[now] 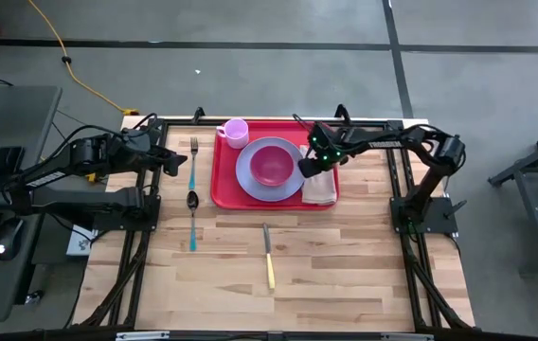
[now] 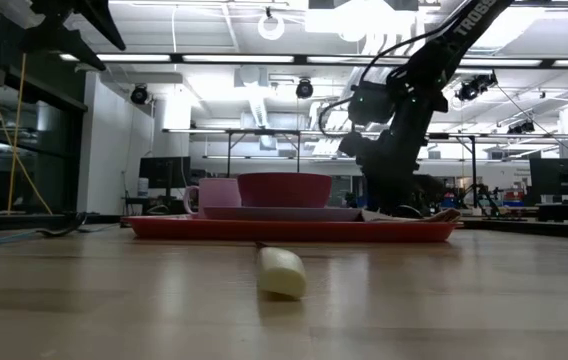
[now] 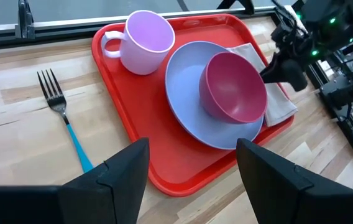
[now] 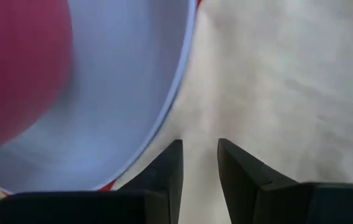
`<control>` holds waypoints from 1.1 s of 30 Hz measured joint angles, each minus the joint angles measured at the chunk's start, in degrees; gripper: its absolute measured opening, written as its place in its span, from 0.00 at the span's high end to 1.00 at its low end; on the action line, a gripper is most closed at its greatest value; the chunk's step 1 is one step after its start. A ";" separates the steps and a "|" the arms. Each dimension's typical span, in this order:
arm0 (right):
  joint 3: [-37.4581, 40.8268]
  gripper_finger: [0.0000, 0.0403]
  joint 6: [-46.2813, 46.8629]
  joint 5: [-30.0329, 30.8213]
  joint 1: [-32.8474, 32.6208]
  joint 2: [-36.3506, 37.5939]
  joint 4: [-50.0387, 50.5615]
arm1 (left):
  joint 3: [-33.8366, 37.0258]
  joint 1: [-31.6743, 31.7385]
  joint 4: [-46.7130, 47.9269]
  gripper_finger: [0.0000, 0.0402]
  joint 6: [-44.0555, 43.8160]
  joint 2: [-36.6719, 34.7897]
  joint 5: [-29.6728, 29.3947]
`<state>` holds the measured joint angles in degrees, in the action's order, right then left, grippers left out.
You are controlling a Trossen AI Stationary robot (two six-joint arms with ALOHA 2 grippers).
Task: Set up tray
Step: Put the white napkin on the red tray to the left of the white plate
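Note:
The red tray (image 1: 224, 189) lies at the table's far middle. On it stand a lavender plate (image 1: 250, 175) with a magenta bowl (image 1: 271, 163) in it and a pale pink cup (image 1: 235, 131) at the far left corner. A beige napkin (image 1: 321, 189) lies along its right side. My right gripper (image 1: 305, 170) hangs low over the napkin (image 4: 276, 81), just beside the plate's rim (image 4: 164, 118), its fingers narrowly open (image 4: 199, 149). My left gripper (image 3: 192, 158) is partly open, raised left of the tray (image 1: 172, 161), touching nothing. My right gripper points down at the napkin's edge next to the plate (image 4: 195, 93). Its fingertips stand close over the cloth, and I cannot tell whether they touch it. The napkin lies flat on the tray.
A fork (image 1: 194, 156) and a spoon (image 1: 192, 213), both with teal handles, lie in a line left of the tray. A knife with a yellow handle (image 1: 268, 256) lies nearer the table's front, its handle end close to the low camera (image 2: 281, 270). Bare wood surrounds it.

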<state>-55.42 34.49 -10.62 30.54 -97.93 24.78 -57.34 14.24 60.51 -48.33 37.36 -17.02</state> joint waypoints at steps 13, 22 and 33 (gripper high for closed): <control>-0.07 0.81 1.26 2.02 -1.28 -3.07 -0.96 | 0.00 0.00 0.00 0.33 -0.01 0.00 0.00; -0.09 0.81 1.50 4.82 0.72 -3.13 -0.81 | 0.00 -0.02 0.00 0.33 0.01 0.00 0.00; -0.07 0.81 5.63 4.35 -1.16 -3.22 -0.94 | 0.00 0.00 0.02 0.33 0.00 0.00 0.02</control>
<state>-55.48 40.12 -6.27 29.38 -101.14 23.84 -57.34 14.24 60.53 -48.33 37.36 -16.99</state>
